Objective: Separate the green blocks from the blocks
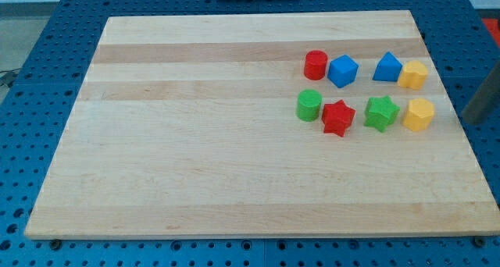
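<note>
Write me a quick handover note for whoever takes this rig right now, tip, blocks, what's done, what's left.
My tip sits at the view's right edge, right of the yellow block, touching nothing.
The green cylinder and green star flank the red star in the lower row.
Upper row: red cylinder, blue cube, blue block, second yellow block.
Done: nothing. Left: push both greens away from the cluster.
</note>
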### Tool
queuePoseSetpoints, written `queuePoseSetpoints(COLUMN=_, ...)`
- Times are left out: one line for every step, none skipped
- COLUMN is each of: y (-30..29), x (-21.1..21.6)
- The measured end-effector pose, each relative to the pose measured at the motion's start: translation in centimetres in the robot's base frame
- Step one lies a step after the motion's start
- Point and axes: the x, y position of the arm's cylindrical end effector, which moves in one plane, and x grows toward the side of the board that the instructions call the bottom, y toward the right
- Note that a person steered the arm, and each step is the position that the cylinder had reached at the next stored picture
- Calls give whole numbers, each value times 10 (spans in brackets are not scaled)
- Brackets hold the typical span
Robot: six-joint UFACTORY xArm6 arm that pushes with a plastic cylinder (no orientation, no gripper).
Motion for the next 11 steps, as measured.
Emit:
queuePoseSetpoints(y=-12, x=0)
queuePoseSetpoints(y=-30, x=0)
queuePoseSetpoints(y=-40, x=0)
queuePoseSetpoints(y=-47, x=0)
queuePoseSetpoints(y=-67, x=-1)
queuePoseSetpoints(y=-115, x=-2)
queuePoseSetpoints(y=-166, x=-1)
queuePoseSetpoints(y=-215, x=-1)
queuePoseSetpoints(y=-264, x=-1)
queuePoseSetpoints(y=-312, x=-1)
queuePoseSetpoints(y=-353, x=-28)
